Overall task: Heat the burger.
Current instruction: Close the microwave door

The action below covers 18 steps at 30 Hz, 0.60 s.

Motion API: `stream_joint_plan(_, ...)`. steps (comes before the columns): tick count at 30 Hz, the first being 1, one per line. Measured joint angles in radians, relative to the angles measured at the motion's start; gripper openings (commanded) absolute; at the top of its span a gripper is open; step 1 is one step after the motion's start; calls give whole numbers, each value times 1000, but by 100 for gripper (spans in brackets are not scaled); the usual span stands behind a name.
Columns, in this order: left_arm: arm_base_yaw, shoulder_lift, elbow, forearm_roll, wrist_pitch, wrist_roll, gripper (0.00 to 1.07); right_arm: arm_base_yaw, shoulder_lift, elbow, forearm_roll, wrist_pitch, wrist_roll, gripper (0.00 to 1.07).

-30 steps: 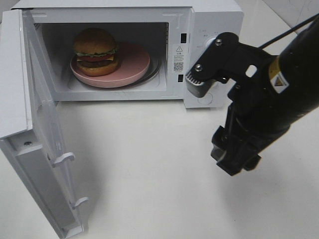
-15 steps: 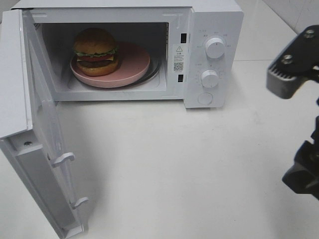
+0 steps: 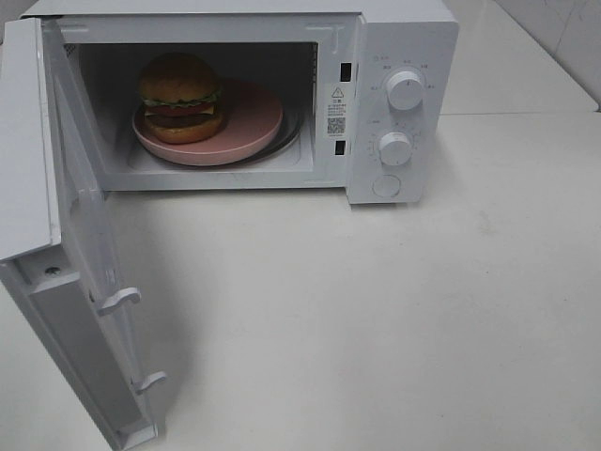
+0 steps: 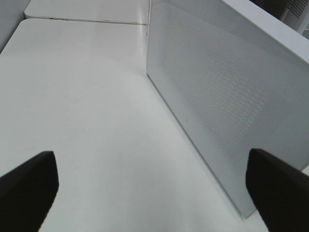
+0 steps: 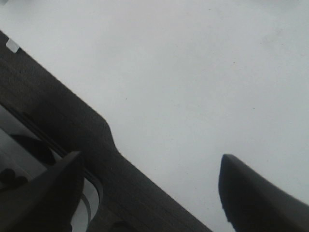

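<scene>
The burger (image 3: 180, 97) stands on a round pink plate (image 3: 254, 122) inside the white microwave (image 3: 404, 38), towards the left of the cavity. The microwave door (image 3: 84, 282) hangs wide open at the left. Neither arm shows in the exterior high view. In the left wrist view my left gripper (image 4: 152, 193) is open, its dark fingertips (image 4: 29, 188) wide apart with nothing between them, facing a white dotted panel (image 4: 217, 106) of the microwave. My right gripper (image 5: 149, 188) is also open and empty over the white table (image 5: 193, 72).
Two round knobs (image 3: 405, 90) (image 3: 395, 148) and a round button (image 3: 386, 185) sit on the microwave's right-hand control panel. White tabletop (image 3: 376, 319) spreads in front of the oven. A dark band (image 5: 58, 116) crosses the right wrist view.
The right arm, in front of the control panel a second ago, has drawn away to the right and left the exterior high view. Burger, plate and door have not moved.
</scene>
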Motion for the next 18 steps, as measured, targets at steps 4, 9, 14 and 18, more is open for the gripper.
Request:
stream_joint_plan(4,0,0,0,0,0,0,98,-158,-106,33,2,2,-20,76)
stream_joint_plan(9,0,0,0,0,0,0,98,-287,-213,100,2,3,-27,76)
stream_joint_plan(14,0,0,0,0,0,0,98,-394,-320,177,3,-12,-27,76)
stream_joint_plan(18,0,0,0,0,0,0,98,-472,-422,264,12,-67,-27,76)
